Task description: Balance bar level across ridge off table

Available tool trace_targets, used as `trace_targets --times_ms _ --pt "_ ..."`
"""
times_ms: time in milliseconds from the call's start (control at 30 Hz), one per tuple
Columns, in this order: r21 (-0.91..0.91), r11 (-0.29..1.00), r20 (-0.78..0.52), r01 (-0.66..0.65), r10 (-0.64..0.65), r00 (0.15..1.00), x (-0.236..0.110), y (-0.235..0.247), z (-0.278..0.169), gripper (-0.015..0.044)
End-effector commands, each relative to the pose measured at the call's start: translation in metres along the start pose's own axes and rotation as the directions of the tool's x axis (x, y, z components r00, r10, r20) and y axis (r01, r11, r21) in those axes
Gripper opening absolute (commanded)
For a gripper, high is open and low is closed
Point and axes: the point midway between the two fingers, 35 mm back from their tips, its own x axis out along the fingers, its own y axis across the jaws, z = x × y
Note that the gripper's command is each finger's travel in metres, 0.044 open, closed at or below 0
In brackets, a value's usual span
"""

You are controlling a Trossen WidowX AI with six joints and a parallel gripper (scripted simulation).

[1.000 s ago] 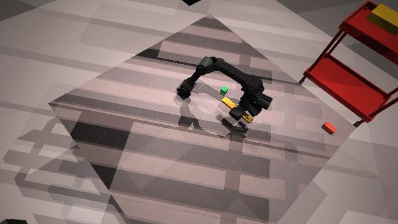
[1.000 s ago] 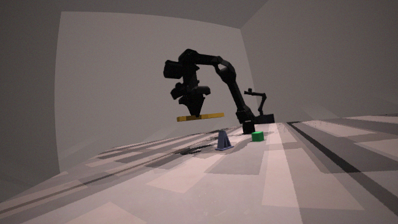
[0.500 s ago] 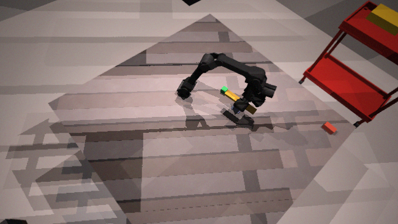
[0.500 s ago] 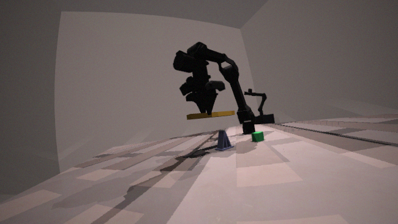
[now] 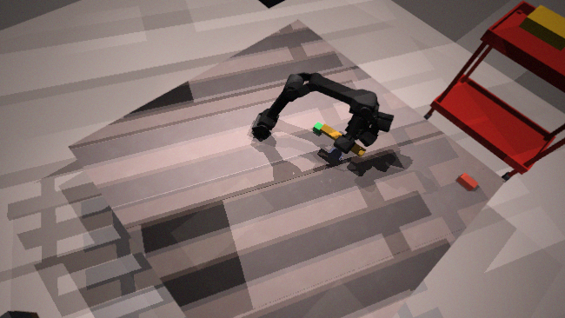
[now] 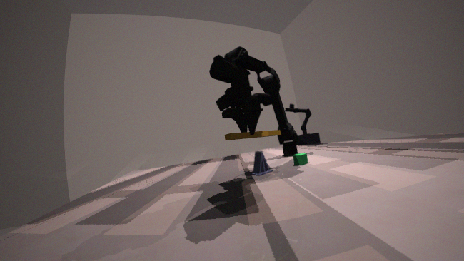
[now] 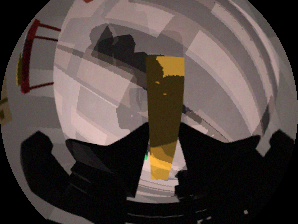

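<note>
In the top view the gripper [image 5: 346,145] covers the middle of the yellow bar [image 5: 331,131], so only the bar's two ends show, and the blue ridge [image 5: 334,153] is mostly hidden beneath both. The red cart [image 5: 500,30] is cut off by the right edge, as is the yellow block [image 5: 548,21] on its upper shelf. In the wrist view the bar's near end shows in the gap between the fingers, and where the fingers touch it can be made out there.
</note>
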Motion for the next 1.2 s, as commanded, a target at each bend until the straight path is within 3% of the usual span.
trace_targets --times_ms 0,600,1167 --pt "0.002 1.000 -0.006 -0.001 0.001 1.000 0.007 0.001 -0.001 0.0000" --pt "0.002 1.000 -0.006 -0.001 0.001 1.000 0.036 0.000 -0.002 0.0000" --pt "0.002 1.000 -0.006 -0.001 0.001 1.000 0.037 0.000 -0.002 0.0000"
